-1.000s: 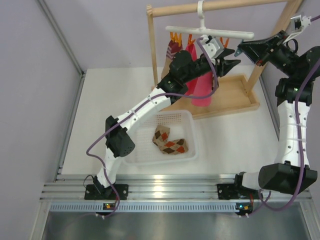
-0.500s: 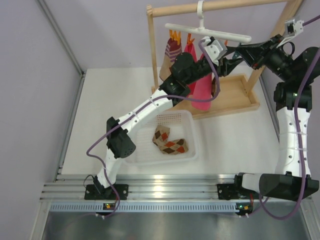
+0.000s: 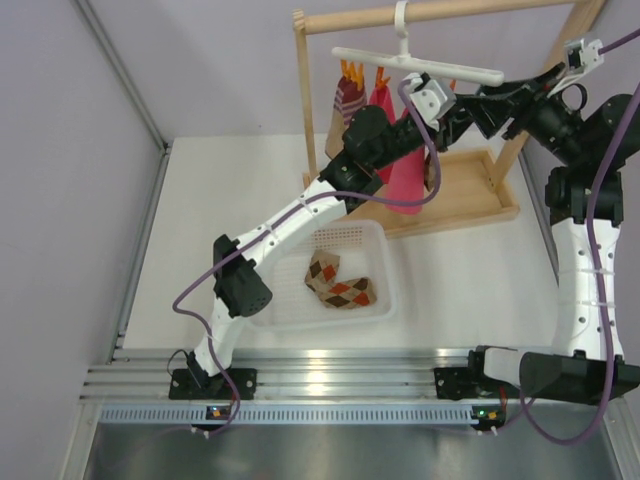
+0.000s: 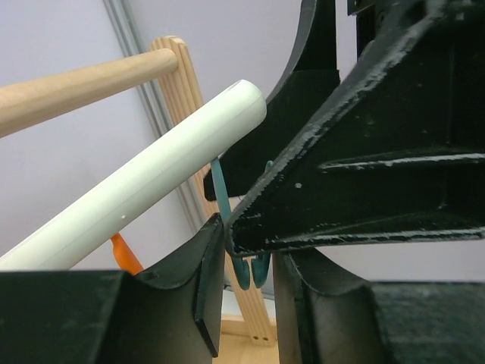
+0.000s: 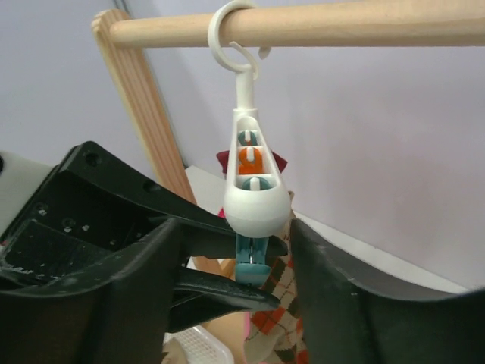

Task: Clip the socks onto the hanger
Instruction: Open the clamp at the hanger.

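The white hanger (image 3: pixel 415 65) hangs by its hook (image 5: pixel 235 34) from the wooden rod. Both grippers meet under its right end. My left gripper (image 4: pixel 248 296) grips a teal clip, its fingers on either side of it. My right gripper (image 5: pixel 242 303) is open around the hanger's end (image 5: pixel 256 199) and the same teal clip (image 5: pixel 251 254). One argyle sock (image 5: pixel 286 322) hangs just behind and below that clip; its top edge is hidden, so I cannot tell what holds it. More argyle socks (image 3: pixel 338 280) lie in the white basket (image 3: pixel 385 270).
The wooden rack frame (image 3: pixel 310 120) stands on its tray base (image 3: pixel 470 195) at the back. A pink cloth (image 3: pixel 405 180) and a maroon striped sock (image 3: pixel 347 97) hang from the hanger's left clips. A metal rail (image 3: pixel 140 240) borders the table's left side.
My right gripper has swung left to the hanger's right end and its jaws have opened. My left gripper's jaws have narrowed around the teal clip. The hanger has shifted slightly.
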